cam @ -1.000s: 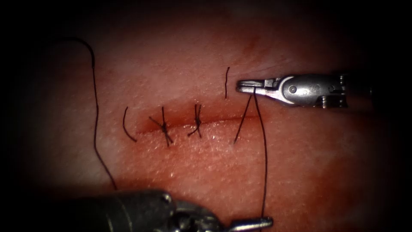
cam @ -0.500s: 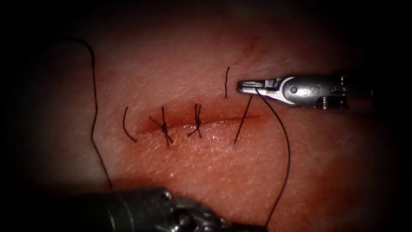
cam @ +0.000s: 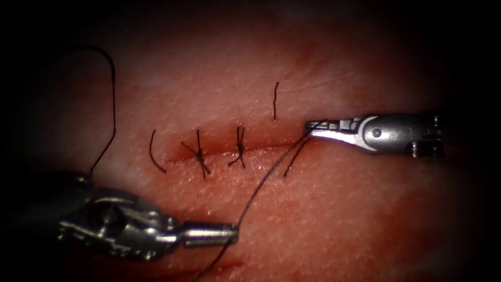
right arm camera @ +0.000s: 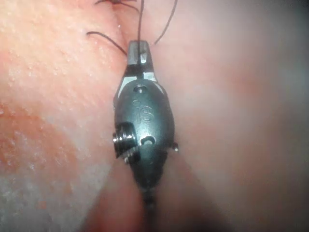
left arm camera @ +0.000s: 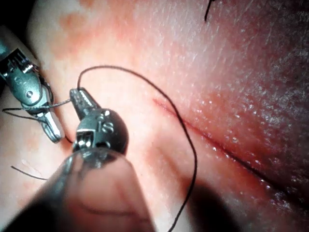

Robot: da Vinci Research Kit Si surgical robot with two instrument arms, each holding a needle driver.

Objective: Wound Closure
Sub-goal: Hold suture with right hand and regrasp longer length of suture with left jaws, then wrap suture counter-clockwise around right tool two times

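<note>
the left tool [cam: 229, 233] clamps the thread [cam: 263, 180] below the cut [cam: 261, 148]; the right tool [cam: 313, 127] grips it at the cut's right end

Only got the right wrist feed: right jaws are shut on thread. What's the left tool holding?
Observer: The left tool sits below the cut in the endoscope view, its jaws shut on the thread that runs up to the right tool.
Operator: Needle?
Observer: Neither tool holds it. A dark curved arc far left of the cut looks like the needle. I cannot tell whether it is in the tissue.
Operator: Stitches so far?
Observer: Two knotted stitches cross the cut, both left of the right tool.
</note>
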